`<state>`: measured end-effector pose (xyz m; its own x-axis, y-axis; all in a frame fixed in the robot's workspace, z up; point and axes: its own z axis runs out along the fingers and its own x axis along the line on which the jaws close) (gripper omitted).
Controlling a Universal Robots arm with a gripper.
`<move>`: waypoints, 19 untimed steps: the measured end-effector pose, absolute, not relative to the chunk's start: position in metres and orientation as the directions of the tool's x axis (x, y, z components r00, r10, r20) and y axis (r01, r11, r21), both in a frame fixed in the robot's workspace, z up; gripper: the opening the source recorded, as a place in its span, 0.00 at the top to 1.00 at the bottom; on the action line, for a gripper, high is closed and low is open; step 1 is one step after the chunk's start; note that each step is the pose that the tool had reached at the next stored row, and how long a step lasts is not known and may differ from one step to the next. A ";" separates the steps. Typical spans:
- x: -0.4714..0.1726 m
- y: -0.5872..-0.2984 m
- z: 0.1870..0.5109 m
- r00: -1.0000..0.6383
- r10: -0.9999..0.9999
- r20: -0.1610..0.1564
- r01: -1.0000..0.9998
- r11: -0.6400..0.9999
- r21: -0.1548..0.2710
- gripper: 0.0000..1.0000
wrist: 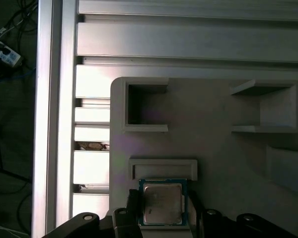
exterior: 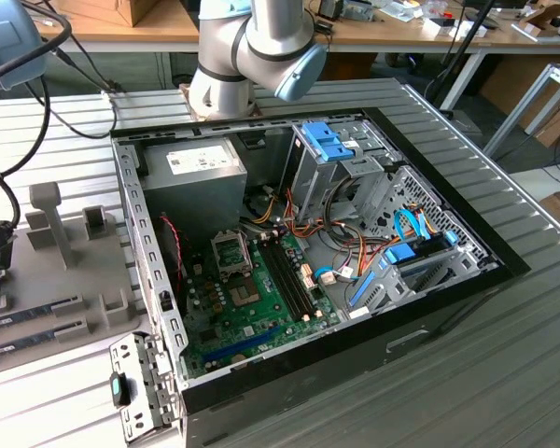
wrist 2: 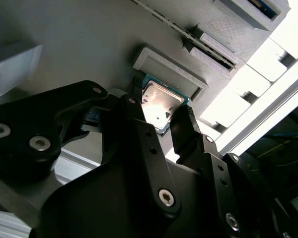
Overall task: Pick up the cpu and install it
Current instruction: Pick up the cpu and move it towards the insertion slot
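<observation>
I work in what looks like an electronics workshop or lab. An opened computer case (exterior: pixel 355 359) lies on a ribbed metal table (exterior: pixel 504 373), its green circuit board (exterior: pixel 233 317) bared. Cluttered wooden workbenches (exterior: pixel 383 34) stand behind.

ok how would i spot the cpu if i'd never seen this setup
On the grey fixture plate, find the low ledge near its edge. The cpu lies flat beside it: a small square with silvery top and thin green rim, unlike the empty pockets nearby.
</observation>
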<state>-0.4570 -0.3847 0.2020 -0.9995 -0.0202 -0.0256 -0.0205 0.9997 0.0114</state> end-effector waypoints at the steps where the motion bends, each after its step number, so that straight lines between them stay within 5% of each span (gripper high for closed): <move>1: -0.457 -0.385 0.202 -0.999 -0.020 -0.026 -0.020 1.000 0.011 0.53; 19: -0.457 -0.385 0.213 -0.999 -0.020 -0.026 -0.020 1.000 0.011 0.53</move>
